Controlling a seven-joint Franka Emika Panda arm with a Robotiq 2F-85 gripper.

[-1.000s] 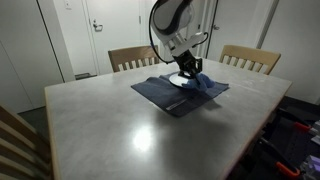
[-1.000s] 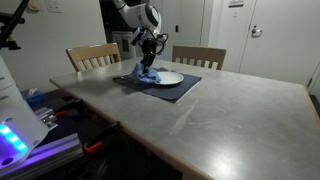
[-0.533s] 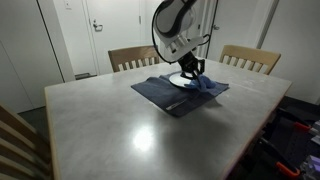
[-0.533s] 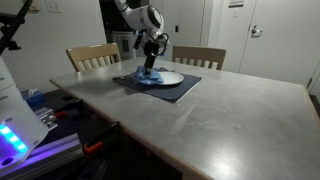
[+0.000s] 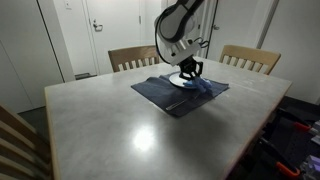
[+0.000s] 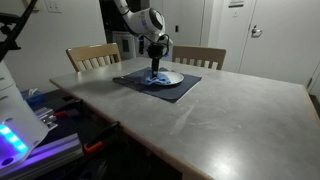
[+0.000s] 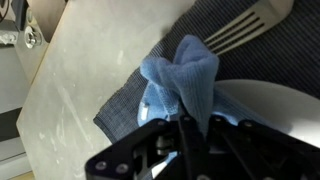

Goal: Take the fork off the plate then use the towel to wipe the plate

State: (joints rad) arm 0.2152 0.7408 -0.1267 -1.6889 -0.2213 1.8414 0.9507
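My gripper (image 7: 186, 128) is shut on a light blue towel (image 7: 185, 75) and presses it down onto the white plate (image 7: 270, 105). In both exterior views the gripper (image 5: 190, 71) (image 6: 157, 68) stands over the plate (image 5: 181, 80) (image 6: 167, 77), which lies on a dark blue placemat (image 5: 170, 95) (image 6: 160, 86). The towel (image 5: 205, 84) (image 6: 153, 79) bunches under the fingers. The silver fork (image 7: 245, 28) lies off the plate on the placemat (image 7: 150, 110).
The grey table (image 5: 120, 130) (image 6: 200, 115) has wooden chairs at its far side (image 5: 132, 58) (image 5: 250, 58) (image 6: 92, 56) (image 6: 198, 56). A chair back (image 5: 15, 140) stands at the near corner. Equipment with a blue light (image 6: 20, 130) sits beside the table.
My gripper has moved slightly with the towel, still at the plate's edge. The towel has bunched up more under the fingers.
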